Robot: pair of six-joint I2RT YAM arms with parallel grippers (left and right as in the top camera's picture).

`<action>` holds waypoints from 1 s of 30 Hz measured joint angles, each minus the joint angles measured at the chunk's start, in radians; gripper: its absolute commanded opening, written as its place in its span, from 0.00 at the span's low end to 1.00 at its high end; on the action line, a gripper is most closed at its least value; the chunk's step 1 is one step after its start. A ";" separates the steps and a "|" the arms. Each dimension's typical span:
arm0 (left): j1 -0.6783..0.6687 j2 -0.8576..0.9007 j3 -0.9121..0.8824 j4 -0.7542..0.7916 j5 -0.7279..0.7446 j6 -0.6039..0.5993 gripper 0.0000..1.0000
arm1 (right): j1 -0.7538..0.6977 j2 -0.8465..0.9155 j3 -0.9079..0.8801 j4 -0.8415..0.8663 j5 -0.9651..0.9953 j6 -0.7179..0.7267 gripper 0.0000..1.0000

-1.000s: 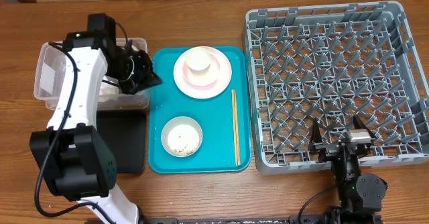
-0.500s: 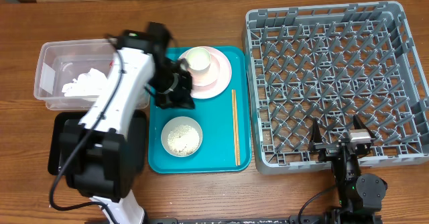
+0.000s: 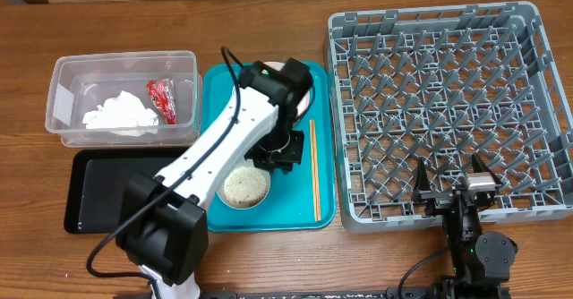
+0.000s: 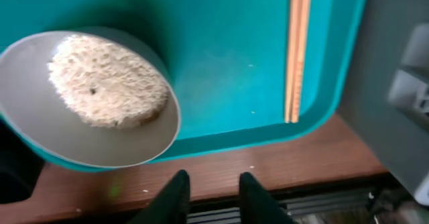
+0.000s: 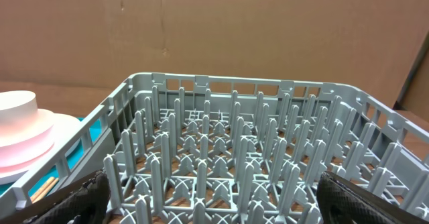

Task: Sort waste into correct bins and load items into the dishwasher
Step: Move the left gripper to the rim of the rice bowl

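left gripper hangs empty low over the teal tray, jaws a little apart with nothing between them. the napkin and red wrapper already sit in the clear tub, so we reckon the bowl of rice is next. it's just beside the fingers, with the chopsticks well apart on the other side. we'd pinch the rim with one finger inside, then keep it level so no grains spill before the bin. right gripper sits spread wide by the rack.
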 measured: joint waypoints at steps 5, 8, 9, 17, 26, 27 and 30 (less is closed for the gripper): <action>-0.017 0.000 0.000 0.000 -0.068 -0.053 0.28 | 0.000 0.000 0.000 0.000 0.000 0.000 1.00; -0.017 0.000 0.000 0.004 -0.089 -0.084 0.26 | 0.000 0.000 0.000 0.000 0.000 0.000 1.00; -0.017 0.000 0.000 0.007 -0.094 -0.089 0.25 | 0.000 0.000 0.000 0.000 0.000 0.000 1.00; -0.017 0.000 -0.038 0.065 -0.108 -0.127 0.26 | 0.000 0.000 0.000 0.000 0.000 0.000 1.00; -0.017 0.000 -0.157 0.163 -0.109 -0.142 0.26 | 0.000 0.000 0.000 -0.001 0.000 0.000 1.00; -0.017 0.000 -0.171 0.178 -0.109 -0.142 0.26 | 0.000 0.000 0.000 0.000 0.000 0.000 1.00; -0.017 0.000 -0.210 0.220 -0.109 -0.142 0.26 | 0.000 0.000 0.000 0.000 0.000 0.000 1.00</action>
